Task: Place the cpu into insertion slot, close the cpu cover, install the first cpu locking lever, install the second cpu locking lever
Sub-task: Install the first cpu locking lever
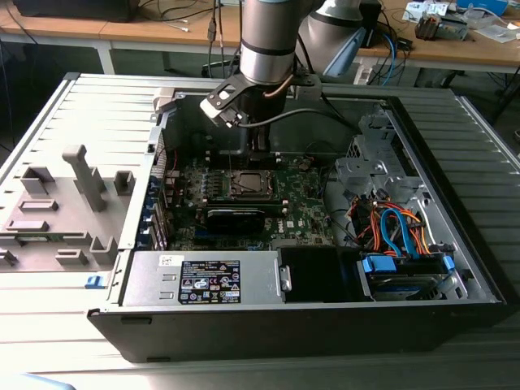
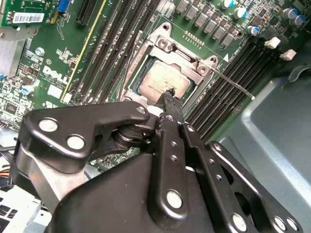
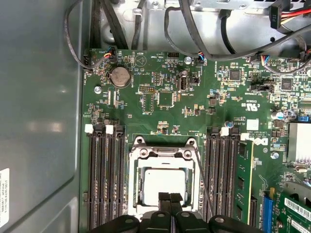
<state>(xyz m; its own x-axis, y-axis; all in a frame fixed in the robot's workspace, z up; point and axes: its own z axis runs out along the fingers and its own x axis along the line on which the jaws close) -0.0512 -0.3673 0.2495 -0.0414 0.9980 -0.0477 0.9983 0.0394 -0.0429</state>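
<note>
Your gripper is pinched closed and empty, tips at the cpu edge. The cpu lies flat in the insertion slot, mid-board on the motherboard. Expect it to be light, rigid, slick-topped and fragile underneath; grip opposite edges only.

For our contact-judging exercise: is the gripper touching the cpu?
Cannot tell. In both wrist views the gripper overlaps the cpu, but neither shows contact or a gap plainly.

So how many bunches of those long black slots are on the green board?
2. One bunch runs along one side of the cpu, the other bunch along the opposite side. The gripper covers part of the board, so more could be hidden.
</note>
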